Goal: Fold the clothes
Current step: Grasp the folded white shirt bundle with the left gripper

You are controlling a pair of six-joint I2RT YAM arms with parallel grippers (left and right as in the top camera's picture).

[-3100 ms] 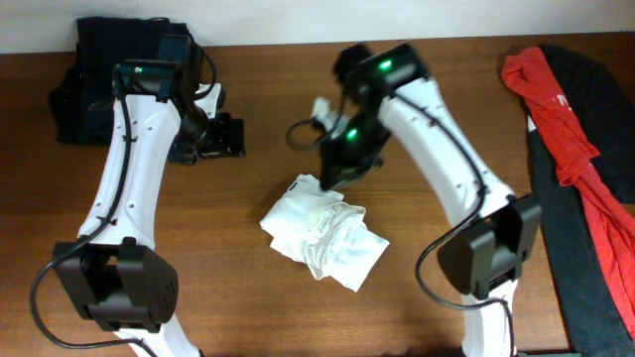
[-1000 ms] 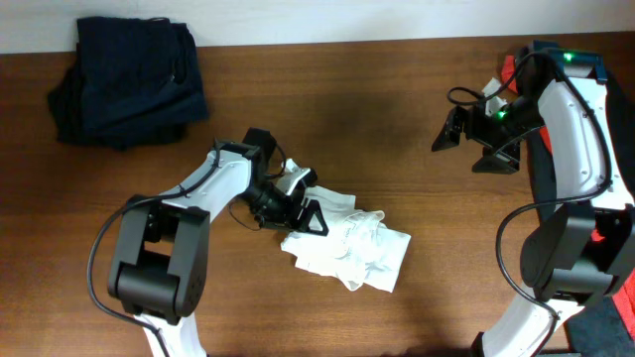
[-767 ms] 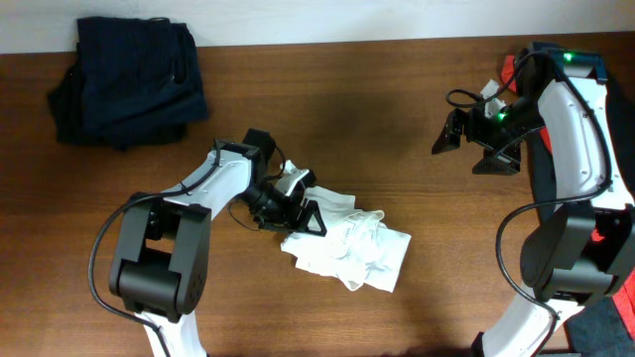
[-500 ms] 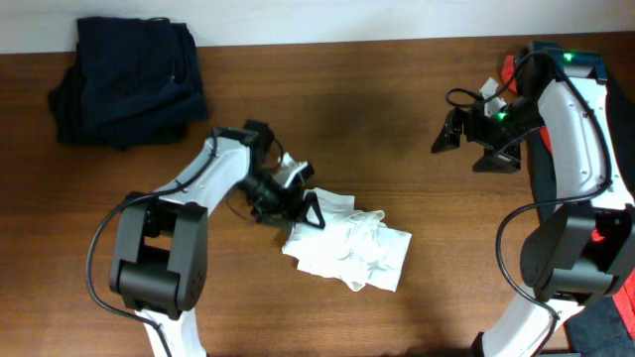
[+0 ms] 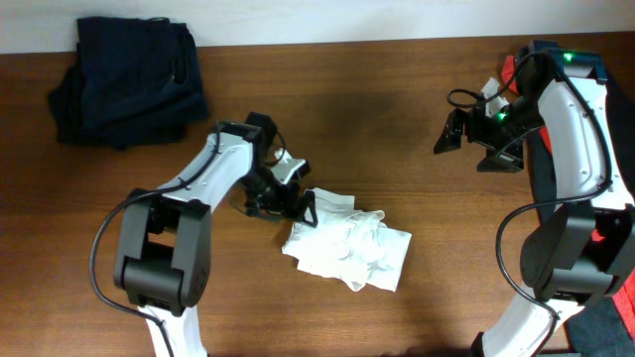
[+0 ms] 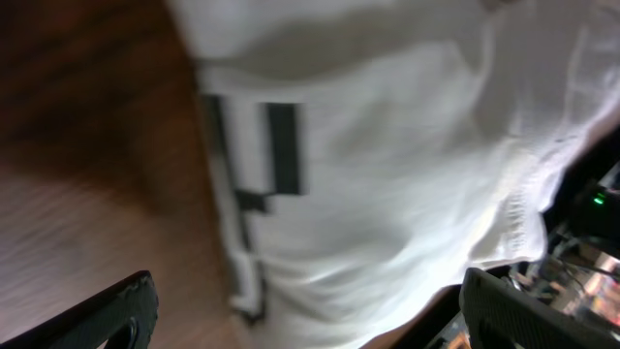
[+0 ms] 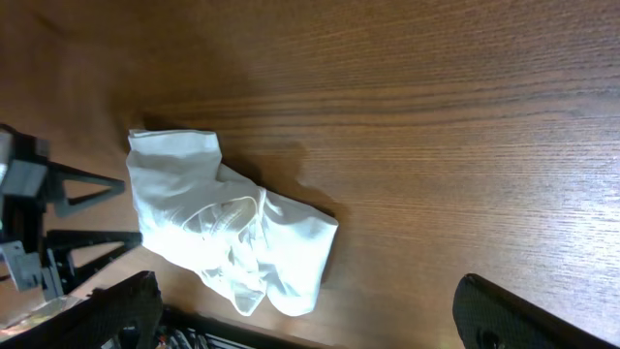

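Presently the left pincer (image 5: pixel 306 208), jaws apart, sits at the left edge of the crumpled white T-shirt (image 5: pixel 352 248), the right pincer (image 5: pixel 458 155) spread wide, well apart.

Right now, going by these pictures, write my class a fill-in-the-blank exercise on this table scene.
The crumpled shirt on the table is ____.
The jaws nearest it belong to the ____ arm.
The right arm's jaws hold ____.
Missing words: white; left; nothing.
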